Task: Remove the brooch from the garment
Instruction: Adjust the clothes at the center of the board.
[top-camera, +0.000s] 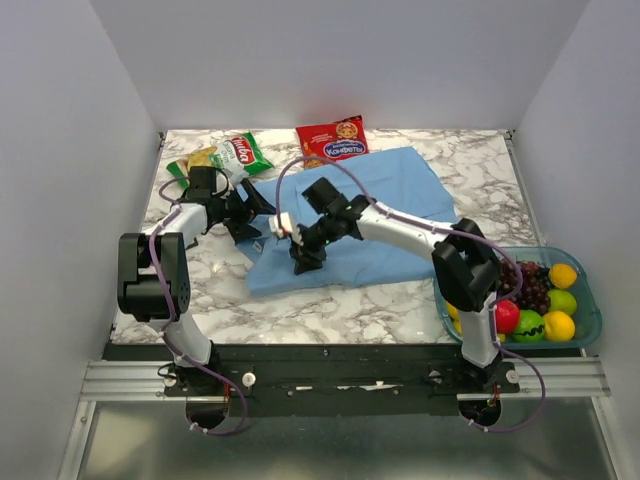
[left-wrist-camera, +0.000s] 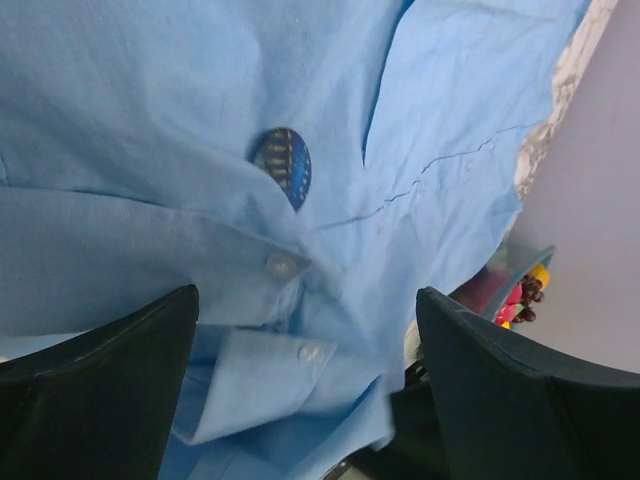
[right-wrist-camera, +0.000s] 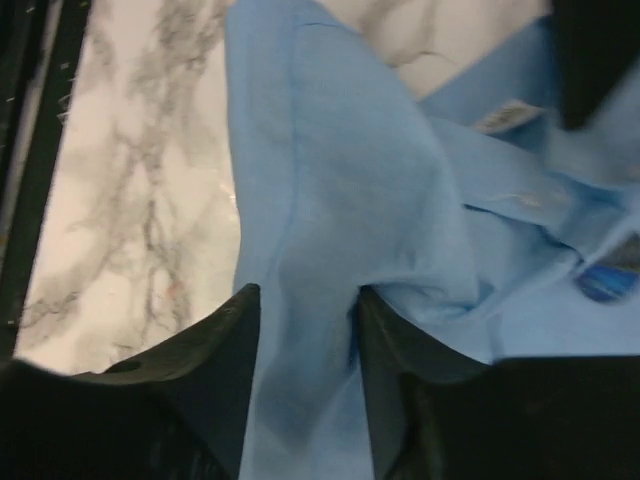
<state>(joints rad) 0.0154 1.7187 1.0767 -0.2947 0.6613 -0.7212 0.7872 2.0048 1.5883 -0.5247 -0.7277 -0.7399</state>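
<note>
We are hovering our left jaws, spread wide, by the shirt (left-wrist-camera: 150, 120), where the brooch (left-wrist-camera: 281, 165) is sitting pinned near a button (left-wrist-camera: 281, 265); our right jaws are closing on a shirt fold

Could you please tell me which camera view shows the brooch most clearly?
The left wrist view: the brooch shows close, though partly covered by a fold, pinned to the blue shirt. The right wrist view catches only a blue sliver of it at the right edge; in the top view it cannot be made out.
</note>
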